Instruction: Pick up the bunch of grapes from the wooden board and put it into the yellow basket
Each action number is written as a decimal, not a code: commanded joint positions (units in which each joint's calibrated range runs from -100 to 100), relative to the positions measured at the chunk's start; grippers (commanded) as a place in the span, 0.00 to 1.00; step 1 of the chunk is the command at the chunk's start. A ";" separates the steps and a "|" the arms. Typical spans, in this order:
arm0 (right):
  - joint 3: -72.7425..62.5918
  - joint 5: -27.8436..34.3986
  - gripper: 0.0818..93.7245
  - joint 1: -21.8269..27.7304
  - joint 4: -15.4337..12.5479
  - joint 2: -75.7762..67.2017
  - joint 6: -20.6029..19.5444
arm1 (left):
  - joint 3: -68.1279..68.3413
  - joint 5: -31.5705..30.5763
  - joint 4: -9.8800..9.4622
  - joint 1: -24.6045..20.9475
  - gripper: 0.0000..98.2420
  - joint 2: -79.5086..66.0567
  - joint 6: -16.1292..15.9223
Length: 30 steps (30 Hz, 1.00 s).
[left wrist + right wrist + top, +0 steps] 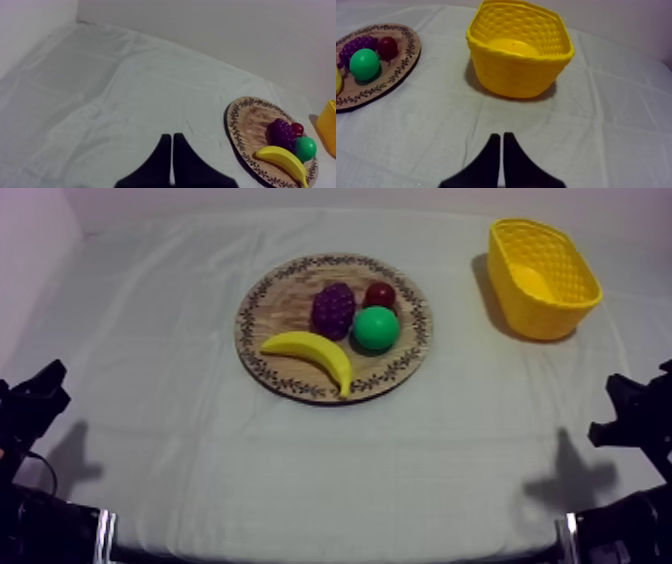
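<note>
L arm (pixel 33 400) & R arm (pixel 640 410) black, angular, jaws matte black, tapered

The left gripper (pixel 171 136) is seen over the grey-white cloth (pixel 125 90), its two black fingers pressed together into a narrow wedge. Nearby, a round wooden board with a patterned rim (pixel 250 120) is laden with a purple bunch of grapes (pixel 281 132), a small red fruit (pixel 297 129), a round green fruit (pixel 305 148) and a yellow banana (pixel 282 159). An edge of a yellow basket (pixel 327 125) is seen just beyond the board.

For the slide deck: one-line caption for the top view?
Top view: bunch of grapes on the wooden board with banana, green round fruit, small red fruit; yellow basket at right.
</note>
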 commanded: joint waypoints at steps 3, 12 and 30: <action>-1.75 -0.78 0.00 -0.10 0.80 3.07 -0.42 | 0.02 0.00 0.01 -0.01 0.00 0.00 -0.01; -12.04 -0.96 0.01 0.08 2.26 16.68 -1.71 | 0.02 0.00 0.01 -0.01 0.00 0.00 -0.01; -35.73 -2.02 0.01 -2.24 1.90 38.53 -0.25 | 0.02 0.00 0.01 -0.01 0.00 0.00 -0.01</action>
